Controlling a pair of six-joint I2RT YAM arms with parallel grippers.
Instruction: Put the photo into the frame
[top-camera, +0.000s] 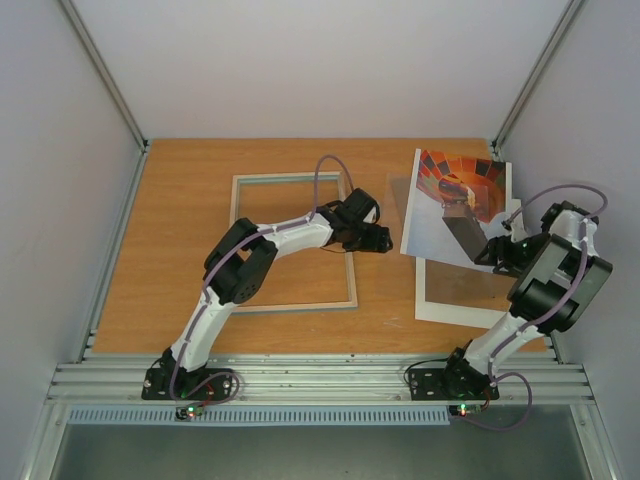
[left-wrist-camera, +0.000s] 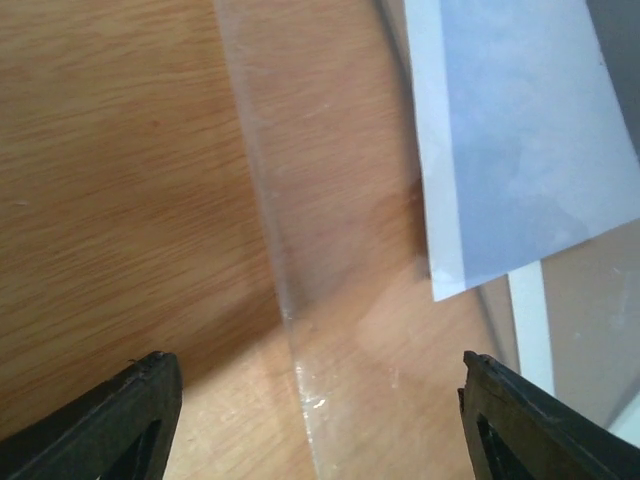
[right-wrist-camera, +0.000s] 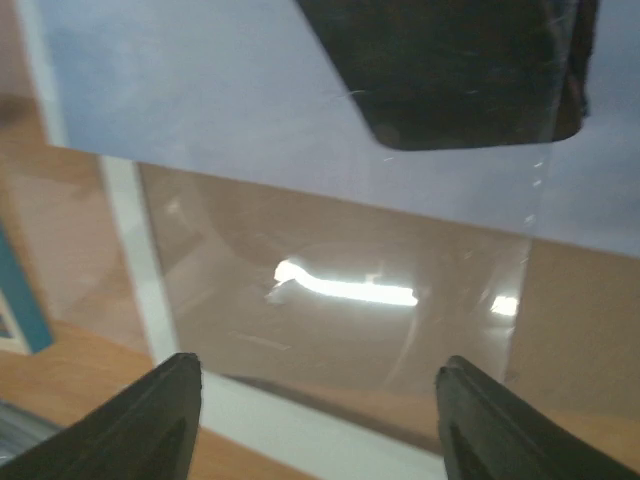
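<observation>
frame (top-camera: 236, 240) lies flat mid-table, a bit toward 9 o'clock. photo (top-camera: 440, 180) lies flat at 2 o'clock of the table (top-camera: 180, 220), outside the frame, its near edge overlapping the white mat (top-camera: 440, 310) at 4 o'clock. left gripper (left-wrist-camera: 312, 375) sits at the frame's 3 o'clock side, fingers spread apart over the edge of a clear sheet (left-wrist-camera: 330, 250). right gripper (right-wrist-camera: 315, 380) is at the photo's 5 o'clock corner, fingers apart, not clamped on anything.
</observation>
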